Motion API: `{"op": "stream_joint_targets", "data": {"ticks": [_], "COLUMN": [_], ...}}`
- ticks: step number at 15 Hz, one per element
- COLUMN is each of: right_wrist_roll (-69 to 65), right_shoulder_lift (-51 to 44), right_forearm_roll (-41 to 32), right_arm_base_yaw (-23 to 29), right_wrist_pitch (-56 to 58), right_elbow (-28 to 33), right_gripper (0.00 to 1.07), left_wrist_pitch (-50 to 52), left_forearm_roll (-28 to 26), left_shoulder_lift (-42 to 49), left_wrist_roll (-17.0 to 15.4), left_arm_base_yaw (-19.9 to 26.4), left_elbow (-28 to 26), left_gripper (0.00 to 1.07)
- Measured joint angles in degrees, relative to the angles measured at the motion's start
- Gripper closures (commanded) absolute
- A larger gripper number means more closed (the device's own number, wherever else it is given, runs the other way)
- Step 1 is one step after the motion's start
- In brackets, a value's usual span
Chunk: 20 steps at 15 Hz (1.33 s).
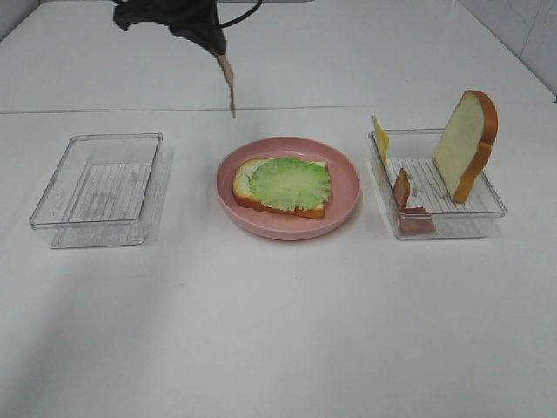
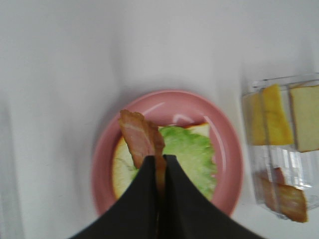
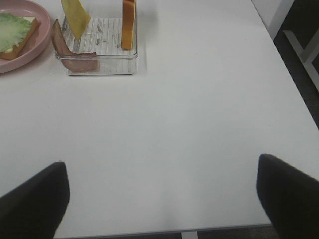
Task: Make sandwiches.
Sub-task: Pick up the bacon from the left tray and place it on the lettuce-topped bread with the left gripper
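Observation:
On the pink plate (image 1: pixel 345 187) lies the open sandwich: a white bread slice (image 1: pixel 245 183) with orange-brown crust, topped by a green lettuce leaf (image 1: pixel 290 183). My left gripper (image 1: pixel 216 45) hangs high above the table behind the plate, shut on a brown-red bacon strip (image 1: pixel 230 84) that dangles down. The left wrist view shows the left gripper (image 2: pixel 159 163) pinching that bacon strip (image 2: pixel 140 138) over the lettuce (image 2: pixel 192 152) and plate (image 2: pixel 199 107). My right gripper (image 3: pixel 162 199) is open over bare table, holding nothing, and is out of the exterior high view.
A clear tray (image 1: pixel 483 209) right of the plate holds an upright bread slice (image 1: pixel 466 144), a yellow cheese square (image 1: pixel 380 138) and bacon strips (image 1: pixel 402 188). An empty clear tray (image 1: pixel 52 205) sits at the left. The table's edge (image 3: pixel 279 50) runs close by the right gripper.

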State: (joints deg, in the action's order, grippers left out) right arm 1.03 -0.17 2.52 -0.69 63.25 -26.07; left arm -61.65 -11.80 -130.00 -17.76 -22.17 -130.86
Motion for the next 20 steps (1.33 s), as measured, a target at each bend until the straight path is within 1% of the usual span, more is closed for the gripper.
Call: {"op": "stream_joint_targets", "data": {"ticks": [2, 3, 5, 6, 7, 8, 9, 10, 11, 13, 14, 17, 19, 20], "right_wrist_roll": [0.0, 0.0, 0.0, 0.0, 0.0, 0.0, 0.0, 0.0, 0.0, 0.0, 0.0, 0.0, 0.0, 0.0], "right_shoulder_lift": [0.0, 0.0, 0.0, 0.0, 0.0, 0.0, 0.0, 0.0, 0.0, 0.0, 0.0, 0.0, 0.0, 0.0], "right_forearm_roll": [0.0, 0.0, 0.0, 0.0, 0.0, 0.0, 0.0, 0.0, 0.0, 0.0, 0.0, 0.0, 0.0, 0.0], "right_arm_base_yaw": [0.0, 0.0, 0.0, 0.0, 0.0, 0.0, 0.0, 0.0, 0.0, 0.0, 0.0, 0.0, 0.0, 0.0], "right_wrist_pitch": [0.0, 0.0, 0.0, 0.0, 0.0, 0.0, 0.0, 0.0, 0.0, 0.0, 0.0, 0.0, 0.0, 0.0], "right_elbow": [0.0, 0.0, 0.0, 0.0, 0.0, 0.0, 0.0, 0.0, 0.0, 0.0, 0.0, 0.0, 0.0, 0.0], "right_gripper": [0.09, 0.09, 0.09, 0.09, 0.09, 0.09, 0.09, 0.09, 0.09, 0.09, 0.09, 0.09, 0.09, 0.09], "left_wrist_pitch": [4.35, 5.16, 9.85, 11.23, 11.69, 12.43, 12.72, 12.78, 12.49, 11.34, 9.91, 6.59, 5.33, 4.24], "left_forearm_roll": [-3.95, -4.87, -11.86, -15.53, -17.88, -22.06, -28.02, -30.42, -31.63, -32.49, -32.72, -32.43, -31.86, -30.42], "left_shoulder_lift": [-0.8, -1.15, -3.95, -5.33, -6.19, -7.91, -10.37, -12.03, -13.52, -15.76, -17.42, -18.45, -18.45, -18.45], "left_wrist_roll": [0.63, 0.74, 3.15, 5.61, 7.05, 9.63, 13.12, 14.78, 15.41, 15.64, 15.81, 15.81, 15.81, 15.81], "left_arm_base_yaw": [-2.46, -3.04, -5.1, -5.5, -5.67, -5.73, -5.73, -5.5, -5.16, -4.07, -2.64, 0.29, 0.63, 0.63], "left_elbow": [0.0, 0.0, 0.0, 0.0, 0.0, 0.0, 0.0, 0.0, 0.0, 0.0, 0.0, 0.0, 0.0, 0.0], "left_gripper": [1.07, 1.07, 1.07, 1.07, 1.07, 1.07, 1.07, 1.07, 1.07, 1.07, 1.07, 1.07, 1.07, 1.07]}}
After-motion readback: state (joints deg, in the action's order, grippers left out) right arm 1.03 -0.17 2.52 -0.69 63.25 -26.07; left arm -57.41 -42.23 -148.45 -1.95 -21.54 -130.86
